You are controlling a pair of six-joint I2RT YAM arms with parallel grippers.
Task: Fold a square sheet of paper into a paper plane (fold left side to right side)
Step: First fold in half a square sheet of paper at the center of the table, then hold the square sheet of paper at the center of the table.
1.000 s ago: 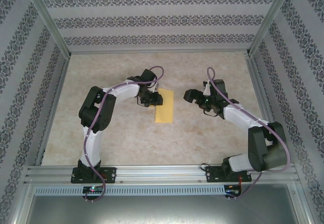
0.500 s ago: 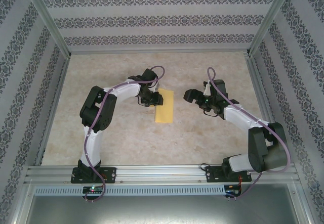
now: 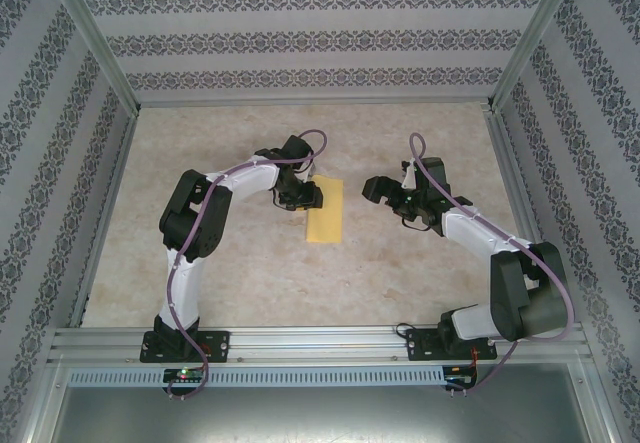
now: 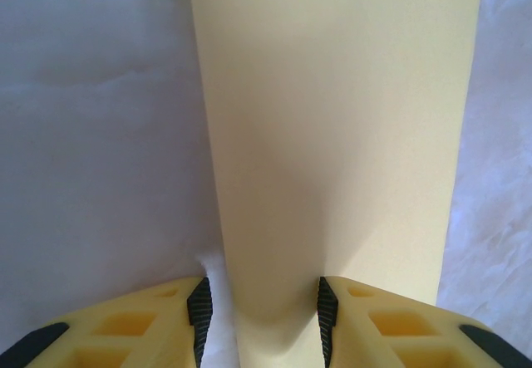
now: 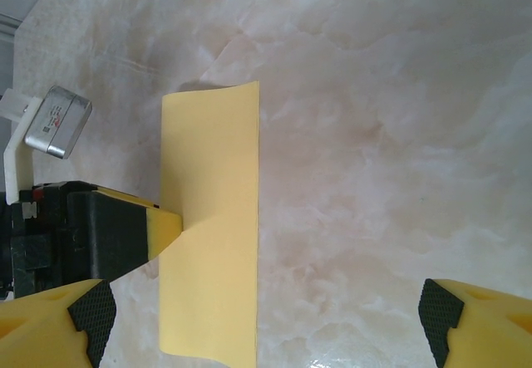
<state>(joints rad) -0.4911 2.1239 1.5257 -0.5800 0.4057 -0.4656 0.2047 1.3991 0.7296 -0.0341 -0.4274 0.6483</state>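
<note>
The square sheet of paper (image 3: 324, 211) lies folded in half as a narrow yellow-orange rectangle in the middle of the table. Its rounded fold runs along the left side. My left gripper (image 3: 305, 195) is open part-way and sits low at that fold. In the left wrist view the paper (image 4: 332, 135) bulges up between the pads (image 4: 326, 318), with the left pad standing just off it. In the right wrist view a left fingertip (image 5: 158, 227) dents the paper (image 5: 212, 218). My right gripper (image 3: 375, 188) hovers to the right of the paper, open wide (image 5: 266, 314) and holding nothing.
The marbled tabletop (image 3: 250, 273) is bordered by patterned walls and metal frame posts. An aluminium rail (image 3: 320, 343) carrying both arm bases runs along the near edge. Free room lies in front of and behind the paper.
</note>
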